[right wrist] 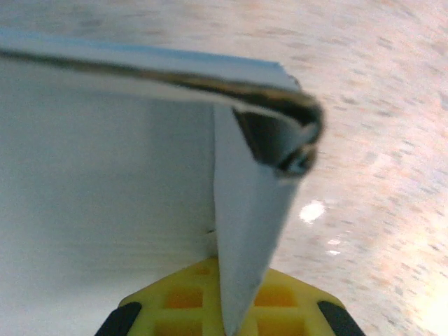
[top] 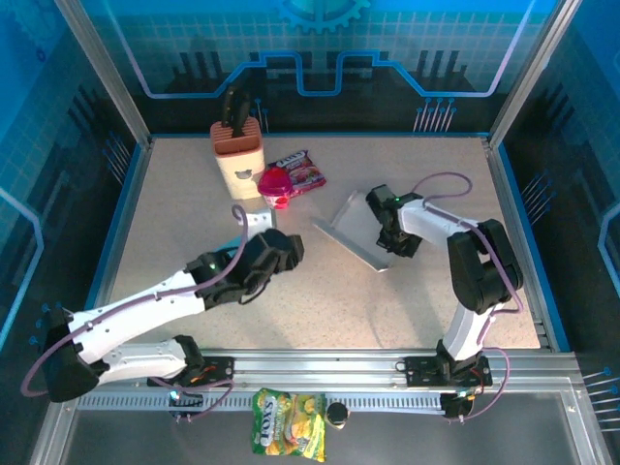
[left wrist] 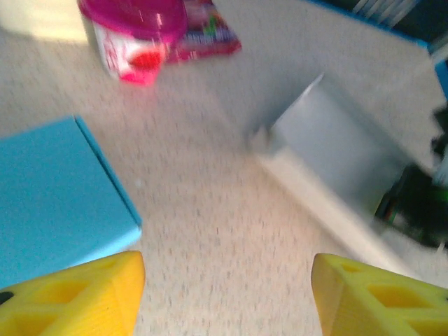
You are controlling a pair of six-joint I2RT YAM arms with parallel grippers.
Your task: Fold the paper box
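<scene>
Speckled table (top: 194, 223), blue-walled cell: paper box (top: 351, 228) lies part-folded right of centre, one flap (right wrist: 245, 231) pinched by right end effector (top: 397, 237); left end effector (left wrist: 224, 280) gapes empty nearby. Risk: an unsupported pull may slip or crease the thin flap.

1. Top view: bright, even overhead light; table (top: 320, 291) sharp, shadows soft, blue cast at the edges.
2. Left wrist view: motion blur throughout; washed-out patch at 11 o'clock.
3. Right wrist view: soft focus; glare spot at 4 o'clock.
</scene>
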